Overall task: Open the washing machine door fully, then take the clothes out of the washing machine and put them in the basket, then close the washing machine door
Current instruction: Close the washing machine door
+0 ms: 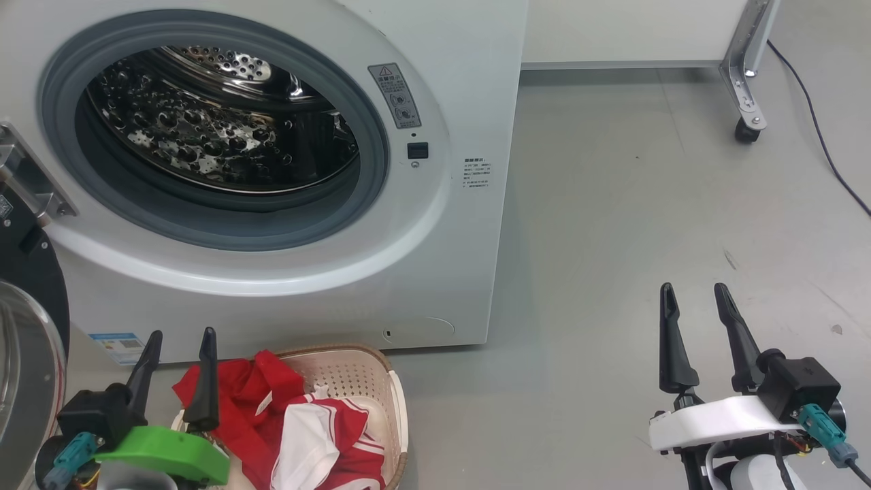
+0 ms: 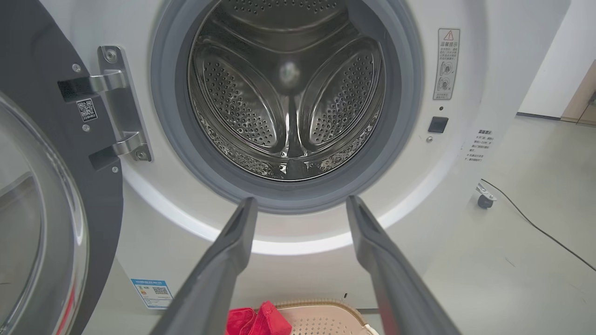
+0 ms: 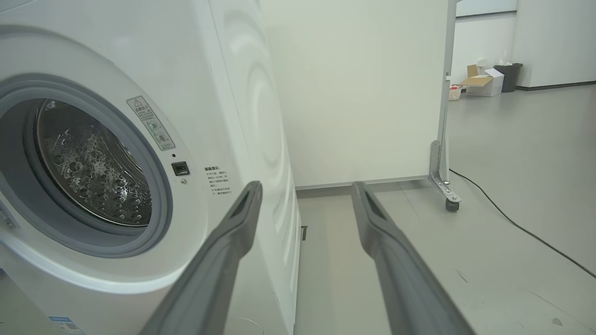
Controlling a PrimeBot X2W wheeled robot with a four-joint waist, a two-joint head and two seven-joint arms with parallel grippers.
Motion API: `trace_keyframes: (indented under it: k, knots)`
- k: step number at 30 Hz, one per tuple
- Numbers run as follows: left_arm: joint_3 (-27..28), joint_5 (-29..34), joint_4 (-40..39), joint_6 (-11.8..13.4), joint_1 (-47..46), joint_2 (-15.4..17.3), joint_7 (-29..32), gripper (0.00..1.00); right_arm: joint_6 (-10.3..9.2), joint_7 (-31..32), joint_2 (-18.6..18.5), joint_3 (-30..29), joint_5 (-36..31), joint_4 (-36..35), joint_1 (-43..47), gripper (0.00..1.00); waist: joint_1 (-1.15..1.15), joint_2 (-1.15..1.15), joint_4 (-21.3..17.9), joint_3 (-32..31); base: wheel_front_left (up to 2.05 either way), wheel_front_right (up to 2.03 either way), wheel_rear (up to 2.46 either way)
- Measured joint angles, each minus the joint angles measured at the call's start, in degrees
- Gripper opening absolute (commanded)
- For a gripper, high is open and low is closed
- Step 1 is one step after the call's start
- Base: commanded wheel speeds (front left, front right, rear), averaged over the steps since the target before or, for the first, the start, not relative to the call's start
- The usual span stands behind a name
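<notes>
The white washing machine [image 1: 463,102] stands with its mouth open and its steel drum [image 1: 204,122] exposed. Its black-rimmed glass door [image 1: 37,272] hangs swung wide at the machine's hinge side. The cream basket [image 1: 360,367] sits just before the machine's front, with the red-and-white clothes [image 1: 272,401] heaped in it.

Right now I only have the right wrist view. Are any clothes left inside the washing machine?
Observer: No. The left wrist view looks straight into the drum, and it is bare steel with no fabric.
Operator: Where did the clothes end up?
Observer: The red clothes lie in the basket, which sits in front of the washing machine.
Operator: And the door?
Observer: The washing machine door stands swung open on its hinge, at the machine's left.
</notes>
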Motion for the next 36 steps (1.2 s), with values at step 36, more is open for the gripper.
trace_keyframes:
  k: [36]
  knots:
    - [2.5,1.5,-1.6,-0.6,2.3,-1.7,0.0,1.0,1.15,0.0,0.7,-0.8,-0.5,0.0,0.8,1.0,0.0,0.0,-0.4,-0.7,-0.13,0.13,0.0]
